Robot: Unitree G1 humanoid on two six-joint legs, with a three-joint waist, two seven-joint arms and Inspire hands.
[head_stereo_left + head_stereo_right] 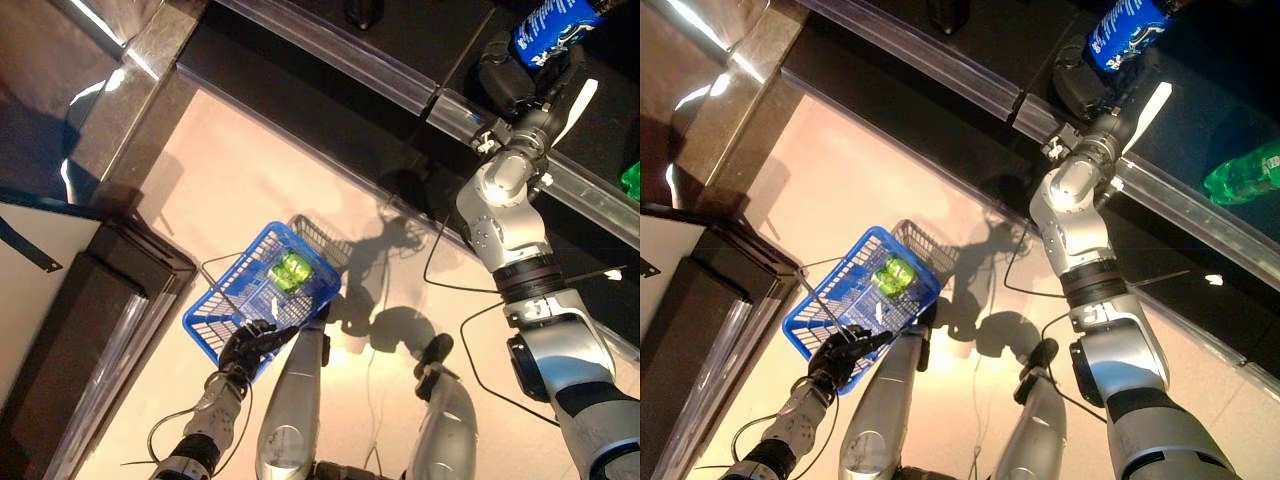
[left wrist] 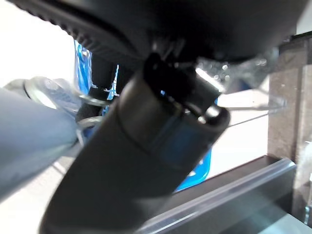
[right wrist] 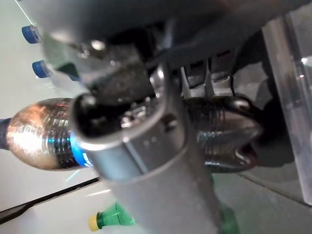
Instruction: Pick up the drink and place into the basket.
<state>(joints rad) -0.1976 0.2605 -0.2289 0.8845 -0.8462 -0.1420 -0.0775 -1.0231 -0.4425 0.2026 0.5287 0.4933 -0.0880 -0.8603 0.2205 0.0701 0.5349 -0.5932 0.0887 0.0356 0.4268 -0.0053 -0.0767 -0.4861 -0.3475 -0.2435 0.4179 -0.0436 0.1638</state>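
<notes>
The drink, a dark bottle with a blue label (image 1: 552, 24), stands on the black shelf at the top right. My right hand (image 1: 512, 84) is closing round its lower end; the right wrist view shows the fingers curled over the bottle (image 3: 45, 141). A blue plastic basket (image 1: 222, 312) hangs low near the pale floor with something green inside it. My left hand (image 1: 248, 346) is curled on the basket's wire handle at its near edge. In the left wrist view, blue basket wall (image 2: 201, 171) shows past the left hand's thumb (image 2: 146, 161).
A metal rail (image 1: 330, 52) runs along the shelf front. A green bottle (image 1: 1245, 173) stands further right on the shelf, and blue-capped bottles (image 3: 30, 33) stand beyond. A dark cabinet (image 1: 110, 300) stands to the left of the basket.
</notes>
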